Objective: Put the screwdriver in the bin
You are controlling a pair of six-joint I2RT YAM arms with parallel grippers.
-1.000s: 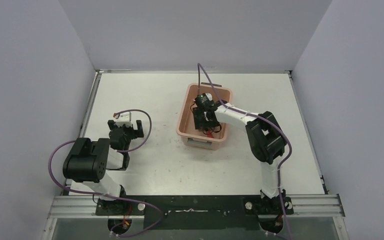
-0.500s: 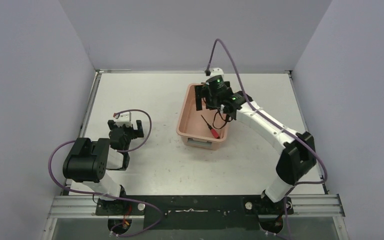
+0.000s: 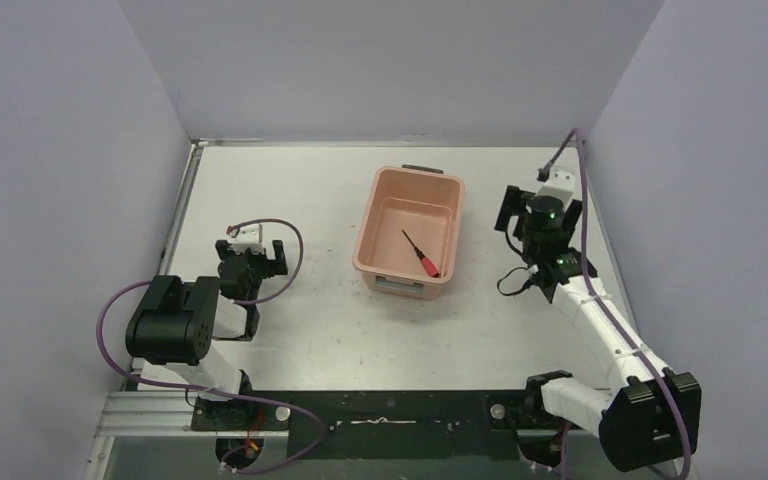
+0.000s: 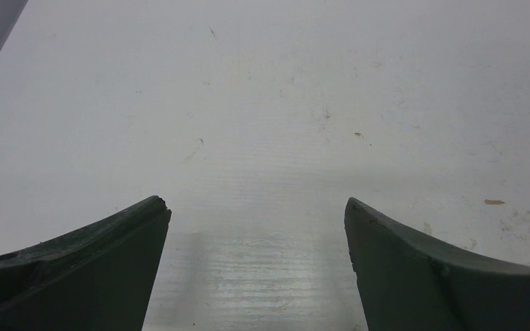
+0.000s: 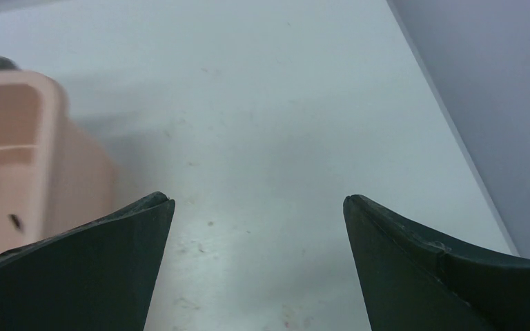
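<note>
The screwdriver [image 3: 420, 254], red handle and slim black shaft, lies slantwise on the floor of the salmon-pink bin [image 3: 380, 226]. The bin's dark handle [image 3: 422, 169] is on its far short end. My right gripper [image 3: 538, 208] is open and empty over the table to the right of the bin. In the right wrist view [image 5: 258, 203] its fingers stand wide apart over bare table, with the bin's wall [image 5: 76, 165] at the left. My left gripper [image 3: 251, 248] is open and empty at the left; in the left wrist view [image 4: 257, 205] it is over bare table.
The white table [image 3: 290, 200] is walled in on the left, back and right. A metal rail [image 3: 390, 412] with both arm bases runs along the near edge. Purple cables loop from each arm.
My right arm has swung out of the bin to the right and drawn back, leaving the screwdriver lying in the bin. The left arm has not moved.
</note>
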